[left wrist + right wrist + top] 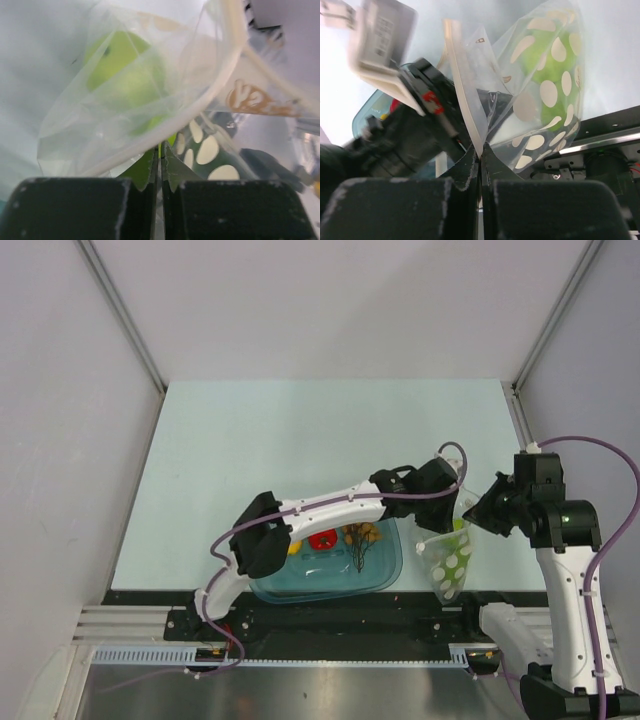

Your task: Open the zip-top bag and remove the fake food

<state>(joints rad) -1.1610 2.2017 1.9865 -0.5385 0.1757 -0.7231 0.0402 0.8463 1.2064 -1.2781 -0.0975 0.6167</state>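
Observation:
The zip-top bag (450, 562), clear with white dots, hangs above the table's near right part between my two grippers. My left gripper (452, 504) is shut in the bag's mouth. My right gripper (478, 517) is shut on one side of the rim (470, 115). A yellow-green fruit (125, 65) sits inside the bag and also shows in the right wrist view (545, 55). A red piece (322, 538), a bunch of orange-brown balls (362, 533) and a yellow piece (293, 548) lie in the teal tub (385, 575).
The teal tub stands at the table's near edge, under my left arm (320, 508). The black mounting rail (400, 625) runs below the bag. Grey walls close in the pale table (300, 440) on the left, back and right.

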